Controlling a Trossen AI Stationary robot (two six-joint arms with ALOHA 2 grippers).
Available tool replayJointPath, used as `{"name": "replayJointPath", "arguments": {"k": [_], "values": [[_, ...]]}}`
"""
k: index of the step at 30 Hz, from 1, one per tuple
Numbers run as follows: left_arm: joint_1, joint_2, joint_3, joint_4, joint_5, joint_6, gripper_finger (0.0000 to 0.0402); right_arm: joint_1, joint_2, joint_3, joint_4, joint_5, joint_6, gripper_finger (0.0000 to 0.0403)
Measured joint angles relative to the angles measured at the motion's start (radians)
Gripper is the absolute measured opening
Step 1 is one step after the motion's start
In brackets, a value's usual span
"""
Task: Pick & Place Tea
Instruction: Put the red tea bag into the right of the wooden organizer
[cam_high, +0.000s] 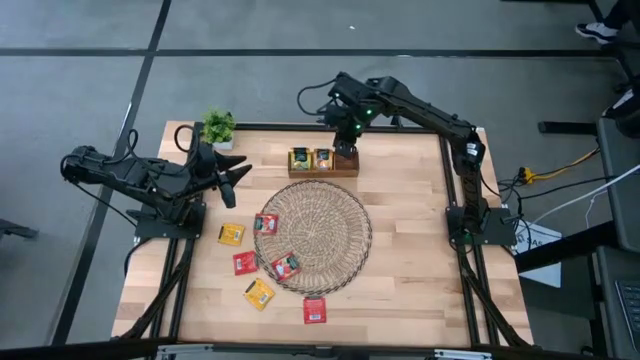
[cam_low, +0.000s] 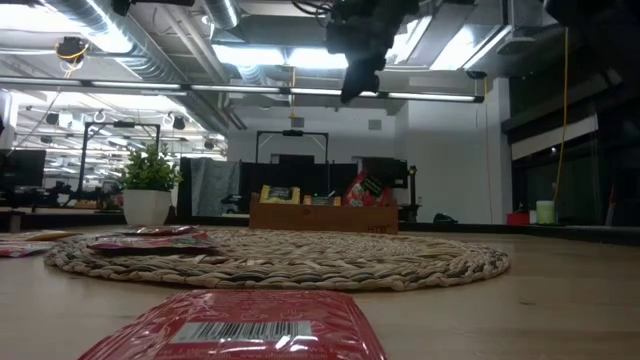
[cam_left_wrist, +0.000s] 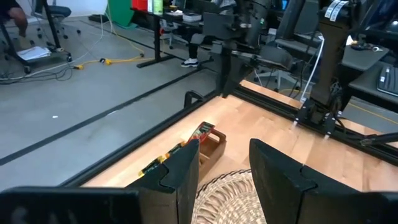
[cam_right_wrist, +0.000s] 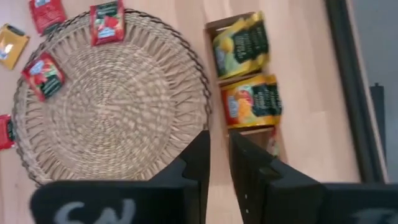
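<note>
The wooden table is carrying a round wicker mat at its centre. A wooden box is sitting just behind the mat, holding upright tea sachets. More sachets are lying on the mat's left edge and loose beside it. The right gripper is hovering over the box, fingers nearly closed, gripping nothing visible. The left gripper is waiting near the potted plant, fingers parted, empty.

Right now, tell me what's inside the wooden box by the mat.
The wooden box holds a yellow sachet and an orange one, each in its own compartment. The right gripper covers the box's third compartment, where a red sachet stands tilted.
</note>
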Motion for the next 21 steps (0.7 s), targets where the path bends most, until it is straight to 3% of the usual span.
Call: {"name": "replayJointPath", "arguments": {"k": [11, 21], "values": [[0.0, 0.0, 0.0, 0.0, -0.001, 0.001, 0.0136, 0.016, -0.028, -0.001, -0.226, 0.076, -0.008, 0.0052], [0.0, 0.0, 0.0, 0.013, -0.002, 0.0, 0.0136, 0.01, -0.236, 0.002, -0.02, 0.058, 0.051, 0.0052]]}}
